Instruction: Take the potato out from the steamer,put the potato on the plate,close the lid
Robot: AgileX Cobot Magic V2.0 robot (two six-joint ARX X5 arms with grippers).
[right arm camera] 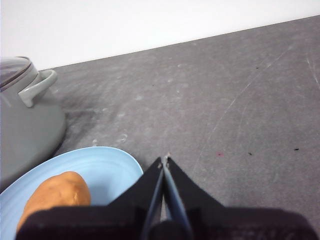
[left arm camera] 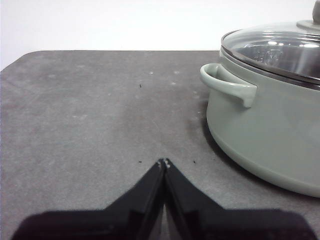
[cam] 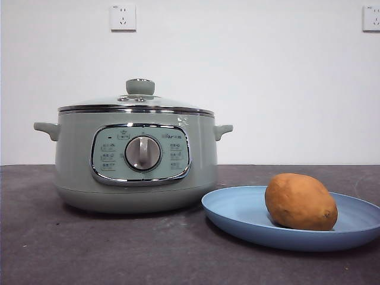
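Note:
The sage-green steamer [cam: 135, 160] stands at the left of the front view with its glass lid [cam: 138, 101] resting closed on it. The orange-brown potato [cam: 300, 202] lies on the light-blue plate [cam: 237, 214] to the steamer's right. My left gripper [left arm camera: 163, 162] is shut and empty above the table, beside the steamer [left arm camera: 270, 125] and its lid [left arm camera: 280, 50]. My right gripper [right arm camera: 165, 160] is shut and empty, beside the plate [right arm camera: 100, 165] with the potato [right arm camera: 55, 197]. Neither gripper shows in the front view.
The dark grey tabletop [cam: 89, 249] stretches around the steamer and plate. A white wall with two sockets [cam: 123, 17] stands behind. The steamer's side handle [right arm camera: 40, 87] is near the plate.

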